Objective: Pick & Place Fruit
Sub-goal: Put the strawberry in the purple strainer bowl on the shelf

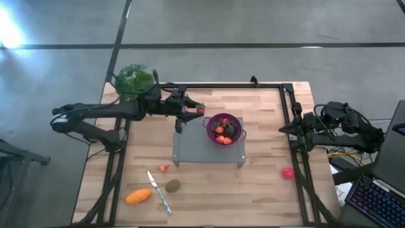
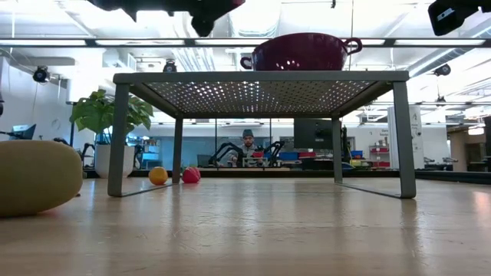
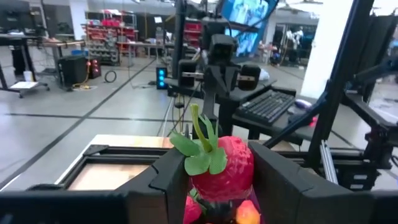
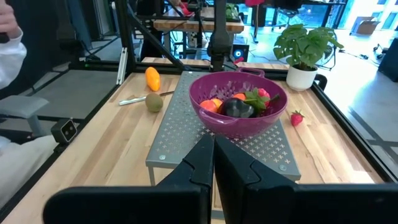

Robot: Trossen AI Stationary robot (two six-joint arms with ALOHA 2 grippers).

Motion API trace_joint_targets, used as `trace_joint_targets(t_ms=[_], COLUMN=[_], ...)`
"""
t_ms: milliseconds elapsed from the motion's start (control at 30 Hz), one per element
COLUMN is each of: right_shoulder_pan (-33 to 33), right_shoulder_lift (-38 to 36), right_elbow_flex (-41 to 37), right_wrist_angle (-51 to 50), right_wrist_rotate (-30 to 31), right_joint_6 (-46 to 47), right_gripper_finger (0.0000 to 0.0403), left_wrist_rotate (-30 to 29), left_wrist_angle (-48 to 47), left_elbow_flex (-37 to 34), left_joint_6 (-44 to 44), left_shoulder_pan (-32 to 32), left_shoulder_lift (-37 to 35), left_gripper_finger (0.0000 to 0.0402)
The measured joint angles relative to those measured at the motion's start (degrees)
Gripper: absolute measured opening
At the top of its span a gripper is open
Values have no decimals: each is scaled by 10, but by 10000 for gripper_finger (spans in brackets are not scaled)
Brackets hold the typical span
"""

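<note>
the left claw (image 1: 197, 111) is clamped on a strawberry (image 3: 224, 165), held in the air just beside the purple bowl (image 1: 210, 123) that sits on the metal rack (image 1: 190, 152). the right claw (image 4: 213, 163) rests pressed together at the bench's (image 1: 266, 190) right edge. a small strawberry (image 1: 163, 168), an orange piece (image 1: 138, 196), a brown-green oval (image 1: 172, 185) and a pink-red ball (image 1: 288, 172) lie on the bench.

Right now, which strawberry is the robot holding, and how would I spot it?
Find the purple bowl on the grey perforated stand in the middle of the table. Just beside its rim, toward the potted plant, the left gripper pinches a red strawberry. It alone is up in the air, unlike the small strawberry lying on the wood.
</note>
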Motion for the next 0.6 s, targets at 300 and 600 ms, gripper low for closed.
trace_joint_targets(t_ms=[300,600], right_shoulder_pan=[0,0], right_shoulder_lift=[0,0], right_elbow_flex=[0,0], right_wrist_angle=[0,0], right_wrist_rotate=[0,0], right_joint_6=[0,0], right_gripper_finger=[8,8], left_wrist_rotate=[2,2], left_wrist_angle=[-59,-126], left_elbow_flex=[70,109], left_joint_6=[29,62], left_shoulder_pan=[-26,-43], left_shoulder_lift=[68,108], left_gripper_finger=[155,156])
